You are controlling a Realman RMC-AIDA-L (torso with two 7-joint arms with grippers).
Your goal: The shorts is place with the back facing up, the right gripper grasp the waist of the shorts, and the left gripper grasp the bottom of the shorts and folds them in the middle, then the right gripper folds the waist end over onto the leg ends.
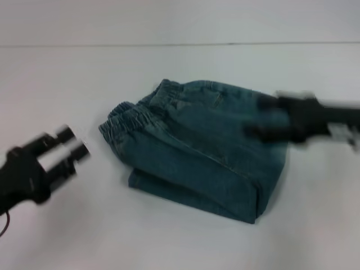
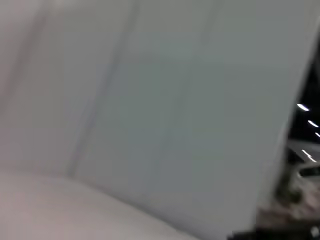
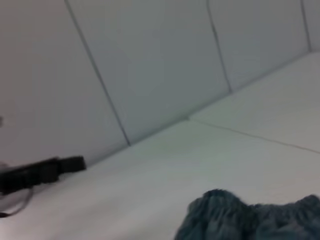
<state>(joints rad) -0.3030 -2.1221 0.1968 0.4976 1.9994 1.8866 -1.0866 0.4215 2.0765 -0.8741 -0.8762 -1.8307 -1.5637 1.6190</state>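
In the head view, we saw the shorts [image 1: 197, 149] lying folded into a compact blue denim bundle at the centre of the frame on a white table [image 1: 180, 242]. Their gathered elastic waist [image 1: 135, 118] faced the left of the frame, and a folded edge ran along the lower right. The left gripper [image 1: 70, 147] sat at the left edge of the frame, well apart from the shorts, with its two fingers spread apart and nothing between them. The right gripper [image 1: 250, 130] reached in from the right edge, over the upper right part of the bundle. It was blurred, with its jaws open, and we could not tell whether it touched the cloth. In the right wrist view, the waist showed at the bottom edge.
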